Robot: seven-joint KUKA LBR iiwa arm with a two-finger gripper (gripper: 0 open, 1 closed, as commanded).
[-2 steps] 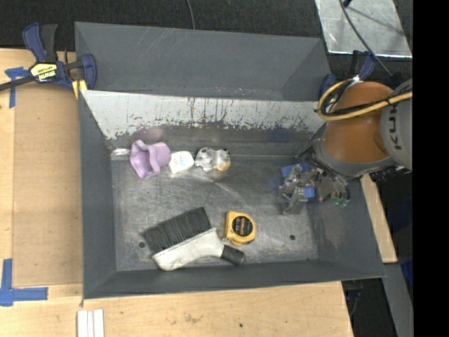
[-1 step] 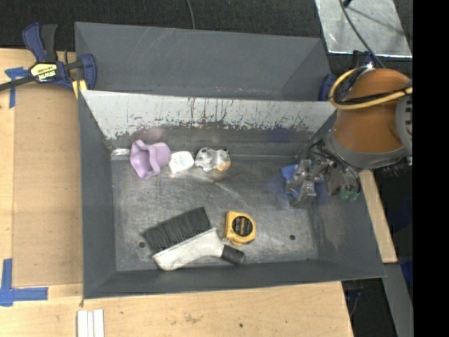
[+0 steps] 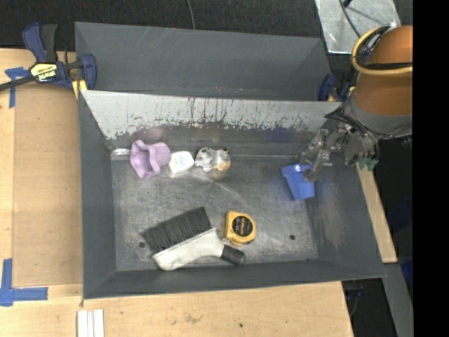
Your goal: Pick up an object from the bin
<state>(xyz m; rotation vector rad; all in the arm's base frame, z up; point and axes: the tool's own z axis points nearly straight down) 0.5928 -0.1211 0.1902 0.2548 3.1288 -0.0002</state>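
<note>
Grey metal bin (image 3: 98, 209), with the arm's orange-covered wrist (image 3: 382, 76) at the right of the frame and its hand (image 3: 313, 166) lowered at the bin's right side, at the top edge of a small blue block (image 3: 302, 186); whether the hand is released or clenched cannot be told. Lower centre: black brush (image 3: 179, 239) with a white handle, beside a yellow tape measure (image 3: 239, 228). Upper left: 3 small things in a row, a purple lump (image 3: 149, 159), a white piece (image 3: 181, 162) and a silver-brown piece (image 3: 212, 160).
</note>
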